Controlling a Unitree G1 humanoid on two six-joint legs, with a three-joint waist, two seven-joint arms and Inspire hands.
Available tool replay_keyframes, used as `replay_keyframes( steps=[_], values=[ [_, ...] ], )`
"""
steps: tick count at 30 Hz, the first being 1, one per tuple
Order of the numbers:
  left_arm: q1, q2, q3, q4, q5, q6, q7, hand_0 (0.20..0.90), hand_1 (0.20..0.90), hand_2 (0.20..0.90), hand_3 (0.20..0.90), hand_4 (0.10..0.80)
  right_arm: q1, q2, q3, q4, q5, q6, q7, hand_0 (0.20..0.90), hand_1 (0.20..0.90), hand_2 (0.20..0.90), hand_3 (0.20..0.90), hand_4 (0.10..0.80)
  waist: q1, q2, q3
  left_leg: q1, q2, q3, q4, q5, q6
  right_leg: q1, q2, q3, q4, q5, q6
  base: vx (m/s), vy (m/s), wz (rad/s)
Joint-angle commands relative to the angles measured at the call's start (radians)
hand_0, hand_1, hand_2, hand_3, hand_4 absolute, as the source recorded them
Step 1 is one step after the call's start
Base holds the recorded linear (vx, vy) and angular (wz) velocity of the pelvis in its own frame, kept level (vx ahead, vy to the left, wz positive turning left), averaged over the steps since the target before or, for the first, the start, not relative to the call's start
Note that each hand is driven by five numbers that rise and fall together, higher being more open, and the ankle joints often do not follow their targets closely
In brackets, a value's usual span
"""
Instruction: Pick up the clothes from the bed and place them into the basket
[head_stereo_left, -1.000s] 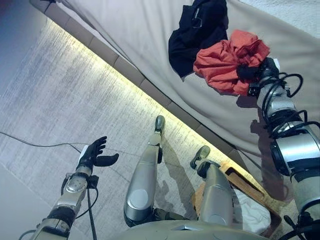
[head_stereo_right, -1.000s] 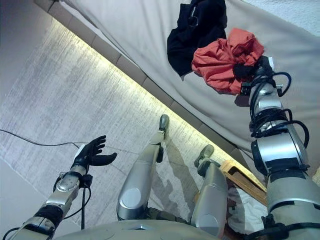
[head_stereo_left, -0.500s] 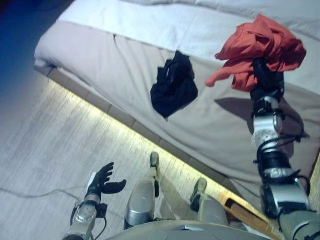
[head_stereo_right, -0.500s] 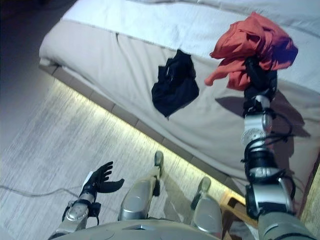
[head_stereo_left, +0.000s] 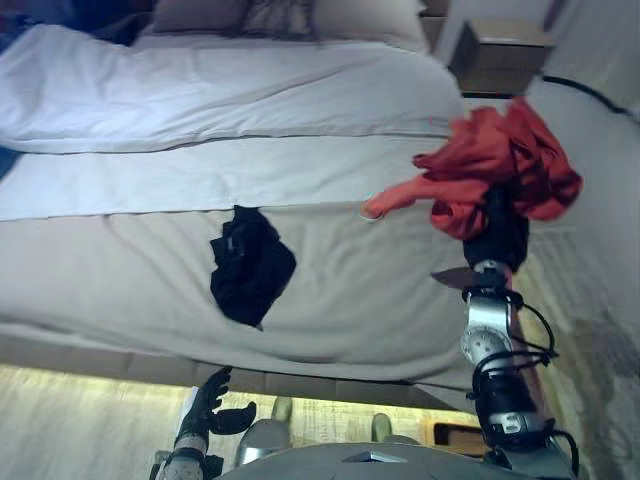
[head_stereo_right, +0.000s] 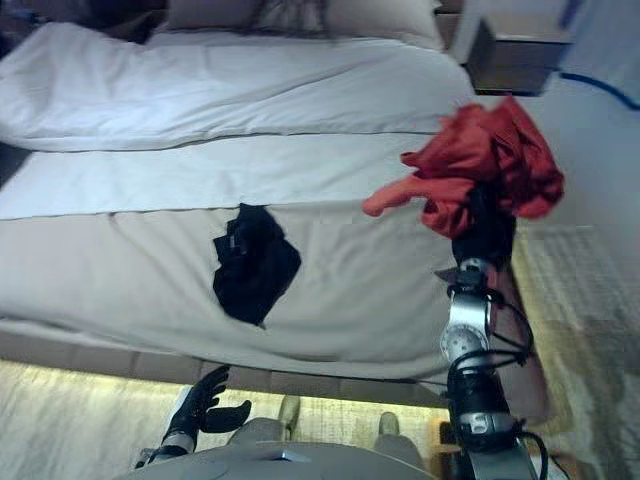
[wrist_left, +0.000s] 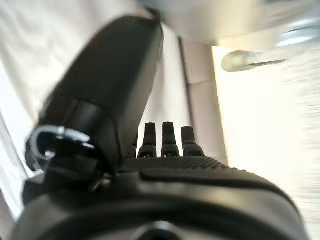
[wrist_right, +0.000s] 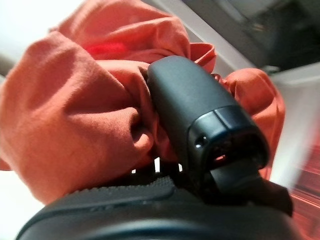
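Note:
My right hand (head_stereo_left: 497, 235) is shut on a bunched red-orange garment (head_stereo_left: 497, 172) and holds it up in the air over the bed's right edge. In the right wrist view the thumb (wrist_right: 200, 135) presses into the red cloth (wrist_right: 75, 115). A black garment (head_stereo_left: 249, 265) lies crumpled on the beige bed cover (head_stereo_left: 120, 280), left of the raised hand. My left hand (head_stereo_left: 208, 410) hangs low by the bed's near edge with its fingers (wrist_left: 164, 137) straight and holds nothing. A corner of the wooden basket (head_stereo_left: 452, 435) shows low on the right.
The bed has a white duvet (head_stereo_left: 200, 100) and pillows (head_stereo_left: 280, 15) at the far end. A wooden nightstand (head_stereo_left: 500, 55) stands at the upper right. A lit strip (head_stereo_left: 80, 375) runs under the bed's edge above the pale floor (head_stereo_left: 60, 430).
The camera has tilted up, so the whole bed now shows. My right hand has lifted the red garment higher and clear of the bed. The black garment has stayed where it lay.

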Motion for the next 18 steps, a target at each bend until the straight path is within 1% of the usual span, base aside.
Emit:
replay_keyframes(
  steps=[1, 2, 3, 4, 5, 6, 7, 8, 9, 10, 12, 13, 14, 15, 16, 17, 18],
  values=[
    [-0.060, 0.053, -0.011, 0.050, 0.008, -0.033, 0.000, 0.900, 0.900, 0.900, 0.900, 0.800, -0.016, -0.023, 0.002, -0.115, -0.060, -0.093, -0.031, 0.300, 0.300, 0.300, 0.200, 0.100, -0.016, 0.036, -0.025, 0.009, -0.037, -0.004, 0.094, -0.161, 0.066, -0.070, -0.133, -0.093, 0.008, 0.228, 0.114, -0.138, 0.195, -0.66],
    [-0.089, 0.058, -0.010, 0.072, 0.000, -0.014, 0.003, 0.900, 0.900, 0.900, 0.900, 0.800, -0.008, -0.012, 0.012, -0.110, -0.086, -0.090, -0.084, 0.300, 0.300, 0.300, 0.200, 0.100, -0.028, 0.038, -0.028, 0.026, -0.042, 0.033, 0.082, -0.166, 0.069, -0.100, -0.144, -0.123, 0.034, 0.270, 0.124, -0.129, 0.159, -0.64],
    [-0.092, 0.060, -0.008, 0.073, -0.007, -0.009, 0.006, 0.900, 0.900, 0.900, 0.900, 0.800, -0.008, -0.011, 0.015, -0.108, -0.084, -0.083, -0.084, 0.300, 0.300, 0.300, 0.200, 0.100, -0.027, 0.038, -0.027, 0.028, -0.040, 0.044, 0.080, -0.165, 0.070, -0.107, -0.146, -0.137, 0.049, 0.274, 0.126, -0.247, 0.153, -1.15],
    [-0.109, 0.074, 0.003, 0.070, -0.034, 0.017, 0.006, 0.900, 0.900, 0.900, 0.900, 0.800, -0.008, -0.014, 0.028, -0.070, -0.079, -0.059, -0.115, 0.300, 0.300, 0.300, 0.200, 0.100, -0.029, 0.048, -0.027, 0.041, -0.028, 0.112, 0.070, -0.159, 0.072, -0.145, -0.149, -0.198, 0.131, 0.275, 0.126, -0.257, 0.135, -1.17],
    [-0.117, 0.080, 0.000, 0.068, -0.045, 0.026, 0.008, 0.900, 0.900, 0.900, 0.900, 0.800, -0.008, -0.019, 0.031, -0.049, -0.095, -0.044, -0.151, 0.300, 0.300, 0.300, 0.200, 0.100, -0.023, 0.057, -0.025, 0.043, -0.023, 0.144, 0.065, -0.154, 0.078, -0.143, -0.143, -0.225, 0.181, 0.249, 0.119, -0.320, 0.153, -1.64],
    [-0.126, 0.083, -0.004, 0.068, -0.054, 0.032, 0.011, 0.900, 0.900, 0.900, 0.900, 0.800, -0.011, -0.025, 0.032, -0.028, -0.088, -0.042, -0.161, 0.300, 0.300, 0.300, 0.200, 0.100, -0.019, 0.059, -0.026, 0.033, -0.023, 0.162, 0.063, -0.142, 0.083, -0.142, -0.138, -0.240, 0.208, 0.235, 0.110, -0.337, 0.145, -1.43],
    [-0.152, 0.083, -0.018, 0.074, -0.069, 0.041, 0.021, 0.900, 0.900, 0.900, 0.900, 0.800, -0.016, -0.032, 0.035, 0.031, -0.066, -0.034, -0.190, 0.300, 0.300, 0.300, 0.200, 0.100, -0.007, 0.072, -0.026, 0.019, -0.019, 0.199, 0.061, -0.130, 0.095, -0.116, -0.112, -0.275, 0.281, 0.169, 0.084, -0.345, 0.128, -1.30],
    [-0.170, 0.081, -0.025, 0.076, -0.073, 0.051, 0.021, 0.900, 0.900, 0.900, 0.900, 0.800, -0.022, -0.038, 0.038, 0.065, -0.095, -0.024, -0.239, 0.300, 0.300, 0.300, 0.200, 0.100, 0.002, 0.078, -0.030, 0.008, -0.018, 0.219, 0.059, -0.124, 0.099, -0.105, -0.102, -0.298, 0.319, 0.142, 0.071, -0.352, 0.123, -0.91],
    [-0.190, 0.076, -0.034, 0.078, -0.082, 0.064, 0.025, 0.900, 0.900, 0.900, 0.900, 0.800, -0.031, -0.044, 0.044, 0.098, -0.098, -0.004, -0.266, 0.300, 0.300, 0.300, 0.200, 0.100, 0.014, 0.081, -0.039, -0.007, -0.015, 0.248, 0.058, -0.116, 0.104, -0.083, -0.092, -0.340, 0.330, 0.115, 0.056, -0.265, 0.071, -0.94],
    [-0.205, 0.071, -0.044, 0.078, -0.082, 0.075, 0.020, 0.900, 0.900, 0.900, 0.900, 0.800, -0.046, -0.049, 0.051, 0.136, -0.079, -0.010, -0.299, 0.300, 0.300, 0.300, 0.200, 0.100, 0.040, 0.080, -0.046, -0.010, -0.017, 0.291, 0.050, -0.113, 0.106, -0.038, -0.094, -0.401, 0.347, 0.078, 0.053, -0.223, 0.046, -0.91],
    [-0.216, 0.061, -0.055, 0.084, -0.083, 0.083, 0.019, 0.900, 0.900, 0.900, 0.900, 0.800, -0.065, -0.041, 0.067, 0.179, -0.102, -0.003, -0.337, 0.300, 0.300, 0.300, 0.200, 0.100, 0.080, 0.072, -0.062, -0.027, -0.019, 0.350, 0.048, -0.108, 0.105, 0.028, -0.115, -0.495, 0.324, 0.065, 0.055, -0.150, -0.043, -1.18],
    [-0.216, 0.054, -0.062, 0.088, -0.078, 0.083, 0.023, 0.900, 0.900, 0.900, 0.900, 0.800, -0.074, -0.030, 0.077, 0.195, -0.125, 0.003, -0.376, 0.300, 0.300, 0.300, 0.200, 0.100, 0.100, 0.061, -0.074, -0.028, -0.026, 0.362, 0.042, -0.121, 0.103, 0.070, -0.113, -0.525, 0.299, 0.037, 0.076, -0.059, -0.086, -1.22],
    [-0.216, 0.054, -0.064, 0.089, -0.076, 0.082, 0.023, 0.900, 0.900, 0.900, 0.900, 0.800, -0.075, -0.028, 0.077, 0.195, -0.132, 0.004, -0.387, 0.300, 0.300, 0.300, 0.200, 0.100, 0.103, 0.059, -0.073, -0.026, -0.027, 0.366, 0.042, -0.123, 0.103, 0.077, -0.113, -0.528, 0.294, 0.036, 0.078, -0.113, -0.183, -1.14],
    [-0.215, 0.042, -0.073, 0.098, -0.078, 0.080, 0.042, 0.900, 0.900, 0.900, 0.900, 0.800, -0.084, -0.008, 0.098, 0.227, -0.162, 0.017, -0.425, 0.300, 0.300, 0.300, 0.200, 0.100, 0.131, 0.040, -0.084, -0.051, -0.019, 0.415, 0.046, -0.104, 0.090, 0.137, -0.082, -0.583, 0.174, 0.017, 0.072, -0.191, -0.263, -1.15],
    [-0.217, 0.038, -0.078, 0.104, -0.077, 0.076, 0.048, 0.900, 0.900, 0.900, 0.900, 0.800, -0.085, 0.006, 0.113, 0.246, -0.169, 0.006, -0.450, 0.300, 0.300, 0.300, 0.200, 0.100, 0.142, 0.031, -0.089, -0.070, -0.006, 0.443, 0.054, -0.086, 0.073, 0.173, -0.034, -0.590, 0.061, -0.014, 0.064, -0.202, -0.293, -1.09],
    [-0.217, 0.038, -0.079, 0.106, -0.075, 0.074, 0.047, 0.900, 0.900, 0.900, 0.900, 0.800, -0.085, 0.009, 0.115, 0.249, -0.171, 0.003, -0.463, 0.300, 0.300, 0.300, 0.200, 0.100, 0.145, 0.030, -0.090, -0.072, -0.002, 0.447, 0.057, -0.083, 0.068, 0.180, -0.024, -0.590, 0.041, -0.014, 0.060, -0.138, -0.272, -1.05],
    [-0.224, 0.027, -0.079, 0.109, -0.065, 0.075, 0.037, 0.900, 0.900, 0.900, 0.900, 0.800, -0.074, 0.015, 0.123, 0.274, -0.180, 0.011, -0.483, 0.300, 0.300, 0.300, 0.200, 0.100, 0.142, 0.021, -0.088, -0.094, 0.016, 0.452, 0.080, -0.066, 0.048, 0.177, 0.003, -0.566, -0.022, -0.003, 0.049, -0.104, -0.196, -0.99]
  ],
)
